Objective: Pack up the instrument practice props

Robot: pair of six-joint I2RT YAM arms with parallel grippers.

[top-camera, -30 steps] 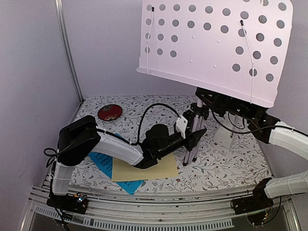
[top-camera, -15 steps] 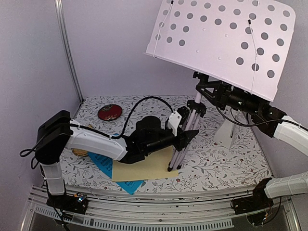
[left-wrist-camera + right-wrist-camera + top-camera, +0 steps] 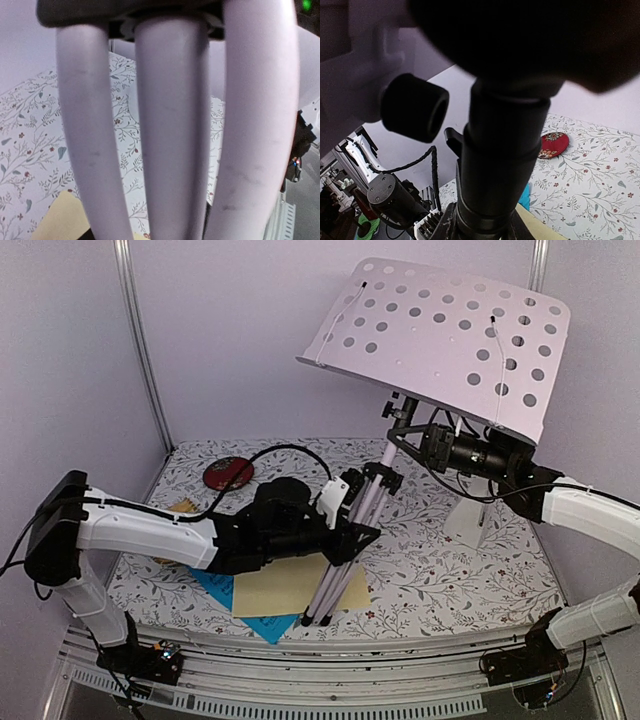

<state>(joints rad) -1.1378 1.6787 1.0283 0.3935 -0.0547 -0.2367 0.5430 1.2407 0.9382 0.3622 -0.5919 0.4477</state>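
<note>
Music stand [image 3: 420, 375] tilts over the floral table [image 3: 470, 570] — left gripper [image 3: 350, 523] clamped round its folded tripod legs [image 3: 336, 570], right gripper [image 3: 408, 438] pinching the post beneath the desk — feet at the pale-yellow sheet [image 3: 275, 592].

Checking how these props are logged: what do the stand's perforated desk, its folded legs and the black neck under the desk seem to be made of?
The desk: thin sheet, probably painted metal, matt white; punched round holes, thin edge. The tripod legs: likely metal tubes, silvery satin sheen with fine scuffs. The black neck: matt black, plastic or coated metal; cannot tell which.
</note>
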